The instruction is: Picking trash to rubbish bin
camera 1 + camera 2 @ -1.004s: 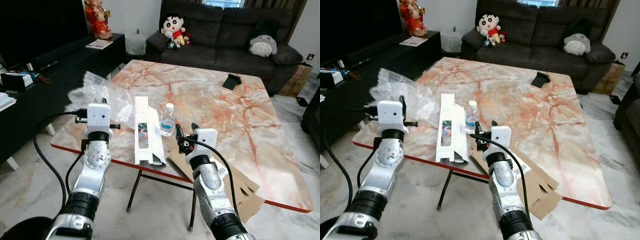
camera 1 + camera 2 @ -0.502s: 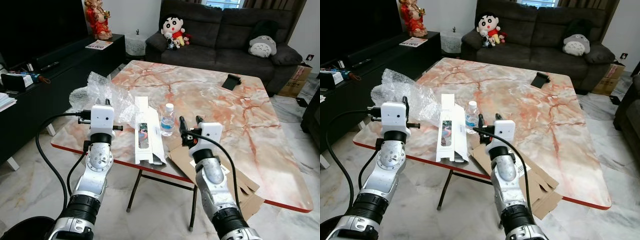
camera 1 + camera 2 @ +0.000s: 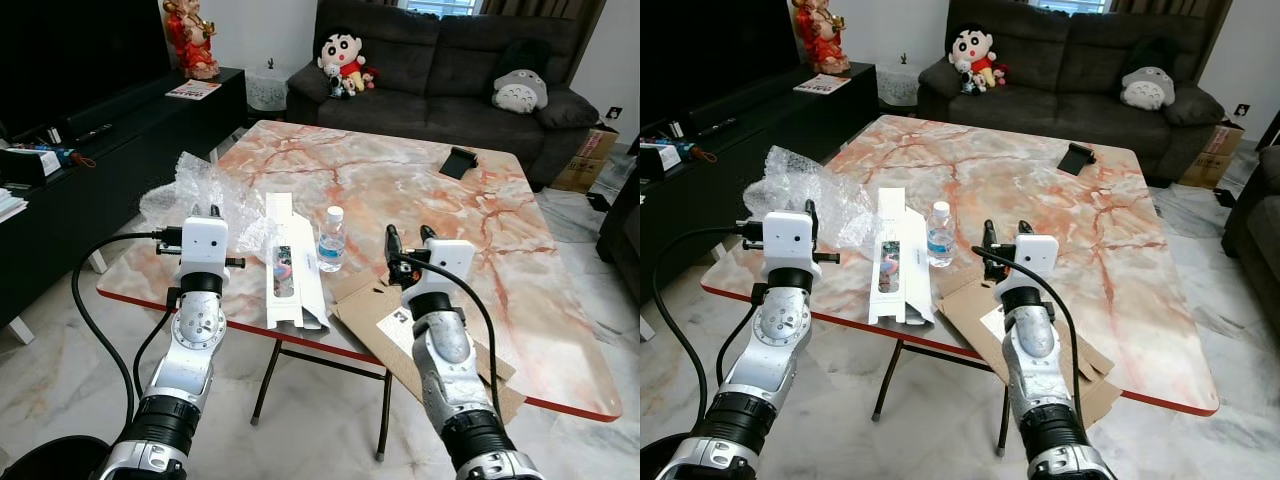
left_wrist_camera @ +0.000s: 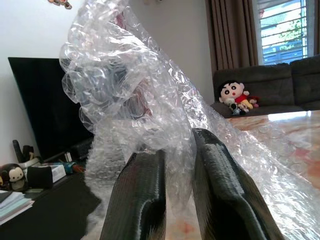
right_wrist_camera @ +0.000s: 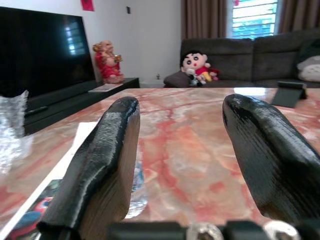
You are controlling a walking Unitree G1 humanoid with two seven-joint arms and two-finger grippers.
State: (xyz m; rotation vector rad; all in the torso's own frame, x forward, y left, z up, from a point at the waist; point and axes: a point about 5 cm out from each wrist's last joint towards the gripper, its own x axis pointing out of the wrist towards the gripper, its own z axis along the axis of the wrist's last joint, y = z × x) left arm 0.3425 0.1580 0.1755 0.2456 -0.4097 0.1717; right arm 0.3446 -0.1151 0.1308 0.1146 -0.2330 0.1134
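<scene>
A crumpled sheet of clear bubble wrap point(image 3: 200, 185) lies on the near left corner of the marble table point(image 3: 400, 180). My left gripper point(image 3: 207, 212) is at its near edge, and in the left wrist view its two fingers point(image 4: 140, 195) are pinched on the wrap point(image 4: 125, 85). A long white box point(image 3: 290, 265) lies beside it, with a small water bottle point(image 3: 331, 238) upright just to its right. My right gripper point(image 3: 408, 236) hovers open over flat brown cardboard point(image 3: 400, 320) at the near table edge, right of the bottle point(image 5: 135, 185), with nothing between its fingers.
A black object point(image 3: 461, 161) lies at the far right of the table. A dark sofa point(image 3: 440, 70) with soft toys stands behind it. A black TV cabinet point(image 3: 90, 130) runs along the left, and a cardboard box point(image 3: 590, 160) sits on the floor at far right.
My right gripper has moved rightward and forward, from beside the bottle to over the cardboard. The bubble wrap, blurred a second ago, now holds still in my left gripper.
</scene>
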